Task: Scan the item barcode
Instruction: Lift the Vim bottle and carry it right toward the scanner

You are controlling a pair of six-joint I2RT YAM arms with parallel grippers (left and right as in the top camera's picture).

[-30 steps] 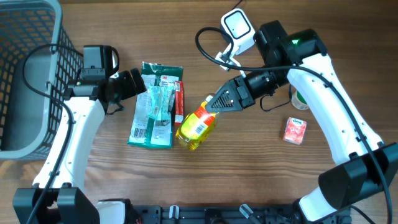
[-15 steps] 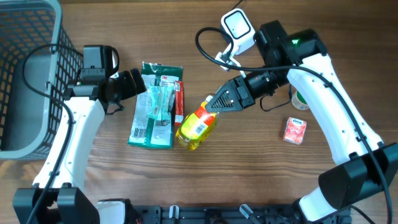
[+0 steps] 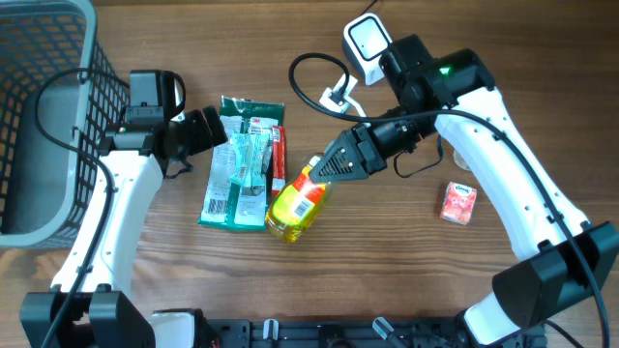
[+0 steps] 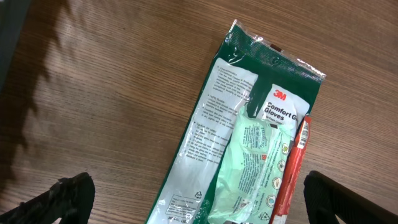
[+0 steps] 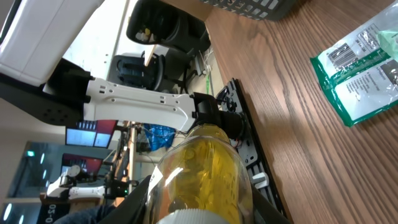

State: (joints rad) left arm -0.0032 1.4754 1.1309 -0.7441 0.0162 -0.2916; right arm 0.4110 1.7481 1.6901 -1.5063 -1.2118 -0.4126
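Observation:
A yellow bottle point(image 3: 295, 205) with a red and yellow label hangs tilted over the table's middle. My right gripper point(image 3: 327, 169) is shut on its neck. In the right wrist view the bottle point(image 5: 200, 168) fills the space between the dark fingers point(image 5: 142, 198), its white cap at the bottom edge. The white barcode scanner point(image 3: 368, 43) lies at the back, its black cable running off the back edge. My left gripper point(image 3: 207, 130) is open beside the green glove packet point(image 3: 240, 164). In the left wrist view the gripper point(image 4: 200, 211) holds nothing, with the packet point(image 4: 245, 137) under it.
A grey mesh basket point(image 3: 44, 116) stands at the far left. A red tube point(image 3: 279, 155) lies along the packet's right side. A small pink box point(image 3: 458, 203) lies at the right. The right forearm hides most of what lies behind that box.
The right arm has swung left and toward the front with the bottle, which now sits lower and further left. The right arm's cable has shifted left. The left arm has not moved.

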